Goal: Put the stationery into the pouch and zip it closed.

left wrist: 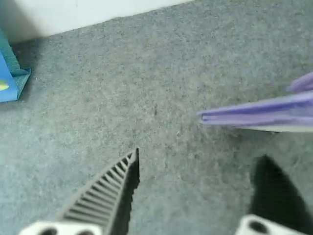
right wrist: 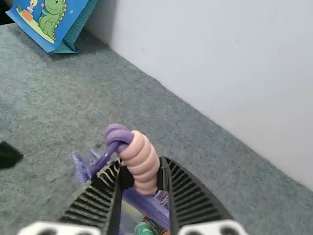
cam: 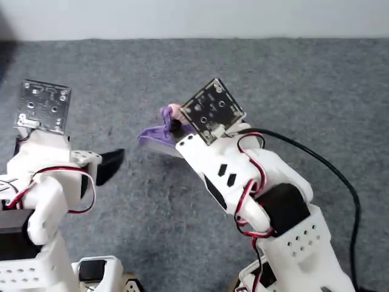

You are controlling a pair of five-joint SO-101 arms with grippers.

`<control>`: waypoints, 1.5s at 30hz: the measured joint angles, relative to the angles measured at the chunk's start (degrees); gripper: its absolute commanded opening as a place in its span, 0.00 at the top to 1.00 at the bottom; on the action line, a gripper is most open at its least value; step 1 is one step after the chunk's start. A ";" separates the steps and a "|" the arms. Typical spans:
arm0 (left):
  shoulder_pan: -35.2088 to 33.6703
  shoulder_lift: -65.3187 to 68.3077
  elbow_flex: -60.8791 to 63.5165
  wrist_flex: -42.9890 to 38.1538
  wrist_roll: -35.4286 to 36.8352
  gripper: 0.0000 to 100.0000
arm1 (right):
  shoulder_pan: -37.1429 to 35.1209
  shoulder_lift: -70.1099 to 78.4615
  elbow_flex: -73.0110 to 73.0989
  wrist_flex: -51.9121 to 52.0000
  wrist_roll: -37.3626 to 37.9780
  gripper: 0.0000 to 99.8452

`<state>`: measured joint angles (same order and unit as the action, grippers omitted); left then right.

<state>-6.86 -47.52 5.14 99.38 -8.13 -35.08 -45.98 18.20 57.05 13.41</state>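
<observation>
The purple pouch [cam: 152, 135] hangs above the grey carpet in the middle of the high view, partly under the right arm. A pink ribbed charm [right wrist: 142, 161] tied to a purple loop [right wrist: 115, 137] sticks up from the pouch [right wrist: 146, 205]. My right gripper [right wrist: 139, 171] is shut on that charm [cam: 175, 110]. My left gripper [left wrist: 195, 191] stands open well above the carpet, a short way from the pouch's end [left wrist: 264, 112] and not touching it. Its black finger [cam: 109, 164] shows left of the pouch. Small colourful shapes [right wrist: 142, 227] show low between the right fingers; I cannot tell what they are.
A blue paper bag [right wrist: 49, 19] with a green dinosaur print leans against the white wall at the carpet's far edge, also visible as the blue bag [left wrist: 10, 73] in the left wrist view. Open carpet [cam: 304, 85] lies to the right and behind the pouch.
</observation>
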 measured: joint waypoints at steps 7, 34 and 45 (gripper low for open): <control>12.40 -0.09 0.00 0.00 -3.16 0.61 | -0.09 -2.46 3.08 -0.26 -0.18 0.99; 23.56 -0.09 19.52 -23.65 -15.91 0.78 | -3.52 -2.46 3.25 -1.32 -0.18 0.99; 31.91 -13.19 26.99 -23.74 -15.91 0.84 | 1.14 -2.46 3.25 -3.52 -0.35 0.99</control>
<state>25.05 -60.70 32.13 75.65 -24.04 -33.93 -48.44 21.45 53.54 13.05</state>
